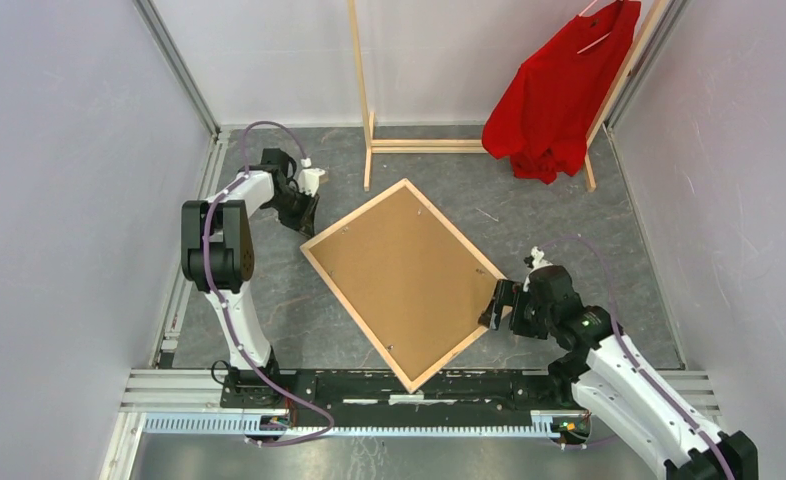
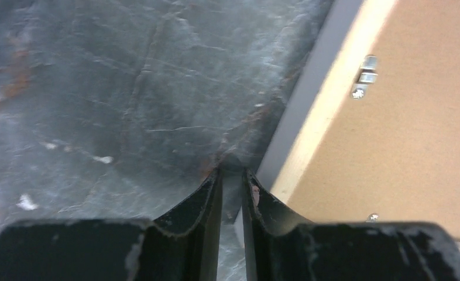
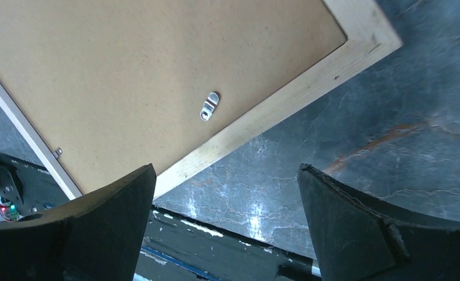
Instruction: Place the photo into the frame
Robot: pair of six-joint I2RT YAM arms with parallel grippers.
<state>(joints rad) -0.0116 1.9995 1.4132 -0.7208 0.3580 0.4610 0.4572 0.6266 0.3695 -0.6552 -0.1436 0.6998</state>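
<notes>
see the frame (image 1: 356,320) back-up, cornerwise on the table (image 1: 269,320), with the photo (image 1: 404,270) board-side up inside its wood rim. probably light, stiff, thin but broad: best taken by the rim at opposite corners. beside the left corner, left gripper (image 1: 309,215) pinched nearly together, empty; beside the right, right gripper (image 1: 496,303) spread wide.

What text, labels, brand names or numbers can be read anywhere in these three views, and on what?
None: no readable text in any view.
The frame, the brown backing board in it, a metal clip on that board and the red shirt carry no print.
</notes>
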